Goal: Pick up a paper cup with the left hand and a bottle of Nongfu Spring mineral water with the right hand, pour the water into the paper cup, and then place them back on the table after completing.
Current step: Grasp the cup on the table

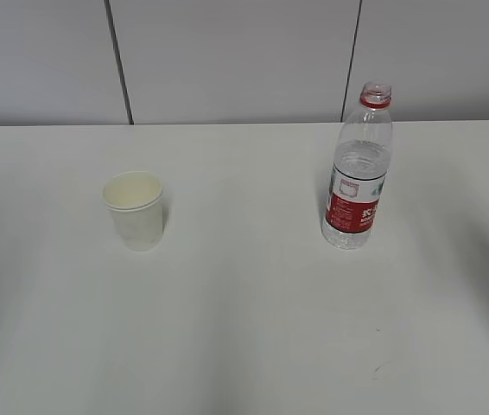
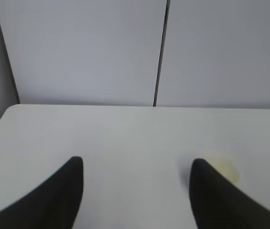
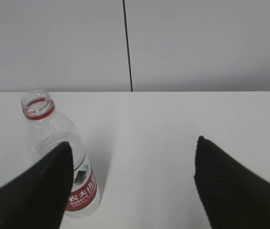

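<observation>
Standing upright and untouched on the table (image 1: pixel 244 346): paper cup (image 1: pixel 134 210) on the left side, bottle (image 1: pixel 358 173) on the right, well apart from each other. Neither arm shows in the exterior view, so nothing is lifted yet — task looks to be at the very start.

Left hand (image 2: pixel 137 191) — jaws spread, nothing between them. In its wrist view the cup (image 2: pixel 223 168) sits ahead and off to the right, half hidden behind the right finger, so the gripper likely needs to shift right before closing in. Cup interior looks pale; whether anything is in it I cannot tell.

Right hand (image 3: pixel 132 183) — jaws wide apart, empty. Bottle (image 3: pixel 58 162) lies ahead and to the left, partly behind the left finger, long axis vertical, cap off, red neck ring showing. Water (image 1: pixel 358 186) fills it to roughly the upper part of the body, just above the red label.

Each arm is nearer its own item; both need a sideways correction inward first.
</observation>
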{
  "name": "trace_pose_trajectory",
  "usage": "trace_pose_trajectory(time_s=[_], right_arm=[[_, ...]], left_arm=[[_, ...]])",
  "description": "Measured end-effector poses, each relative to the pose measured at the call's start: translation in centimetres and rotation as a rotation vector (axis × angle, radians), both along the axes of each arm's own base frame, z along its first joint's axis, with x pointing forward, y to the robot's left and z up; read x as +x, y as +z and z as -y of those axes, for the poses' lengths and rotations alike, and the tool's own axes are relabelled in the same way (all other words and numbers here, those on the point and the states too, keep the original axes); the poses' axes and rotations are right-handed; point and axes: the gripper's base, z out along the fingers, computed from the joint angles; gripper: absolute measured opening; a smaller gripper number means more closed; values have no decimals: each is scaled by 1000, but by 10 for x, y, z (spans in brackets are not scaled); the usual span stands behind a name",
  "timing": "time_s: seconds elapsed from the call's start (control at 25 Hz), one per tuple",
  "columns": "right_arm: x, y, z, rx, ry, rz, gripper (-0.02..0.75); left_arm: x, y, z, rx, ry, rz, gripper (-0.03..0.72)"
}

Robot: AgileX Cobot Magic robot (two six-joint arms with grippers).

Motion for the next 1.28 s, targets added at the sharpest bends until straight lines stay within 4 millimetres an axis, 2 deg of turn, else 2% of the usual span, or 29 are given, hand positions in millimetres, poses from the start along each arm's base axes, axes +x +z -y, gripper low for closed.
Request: trace_pose_trajectory(time_s=[0.2, 0.32, 0.48, 0.64, 0.76, 0.88, 1.08, 1.28], right_arm=[[20, -13, -1, 18, -2, -13, 586], [30, -22, -2, 21, -3, -33, 586], [38, -26, -3, 26, -2, -11, 586], [44, -27, -3, 29, 0, 31, 586], [48, -29, -4, 32, 0, 42, 585], [52, -41, -4, 32, 1, 30, 585], [51, -63, -6, 5, 35, 83, 586], [47, -72, -7, 3, 46, 119, 586]], left_arm=[[60, -15, 8, 51, -46, -14, 438], [91, -42, 14, 81, -86, -36, 438], [113, -83, 21, 74, -144, 37, 438], [117, -121, 29, 56, -214, 107, 438], [123, -148, 34, 52, -275, 87, 438], [129, -168, 40, 47, -336, 62, 438], [134, -192, 45, 14, -376, 37, 438], [133, -212, 50, 16, -448, -39, 438]])
